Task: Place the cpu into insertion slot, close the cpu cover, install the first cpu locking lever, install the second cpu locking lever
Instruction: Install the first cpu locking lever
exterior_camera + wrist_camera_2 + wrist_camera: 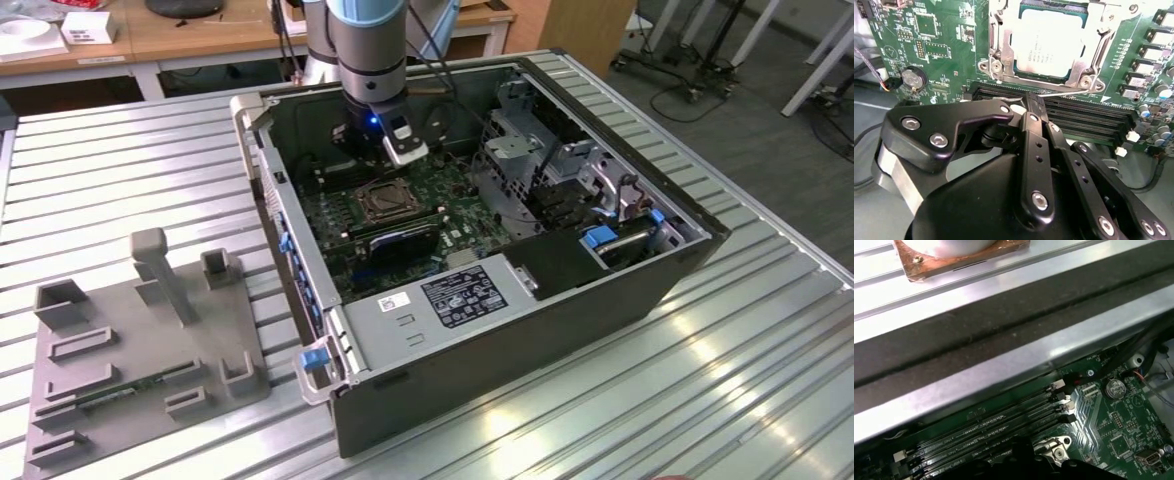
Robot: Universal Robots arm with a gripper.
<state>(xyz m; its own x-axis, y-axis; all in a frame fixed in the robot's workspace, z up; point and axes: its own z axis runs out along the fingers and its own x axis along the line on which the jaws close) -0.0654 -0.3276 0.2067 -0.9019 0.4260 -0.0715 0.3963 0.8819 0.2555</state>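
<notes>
CPU (1050, 42) seated in insertion slot (999, 65), cpu cover (1094, 55) down; closed empty pincer (1035, 107) over black memory slots (1089, 120), hiding their middle.

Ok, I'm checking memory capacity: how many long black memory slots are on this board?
More than 4: there are more across the cpu, besides the 4 lying side by side in the bank by the gripper. The fingers cover part of the bank, so more may be hidden.

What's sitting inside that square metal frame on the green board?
A pale square chip lies inside the silvery frame, which is closed over its edges. The socket beneath is covered by the chip. The gripper hovers nearby, fingers together.
</notes>
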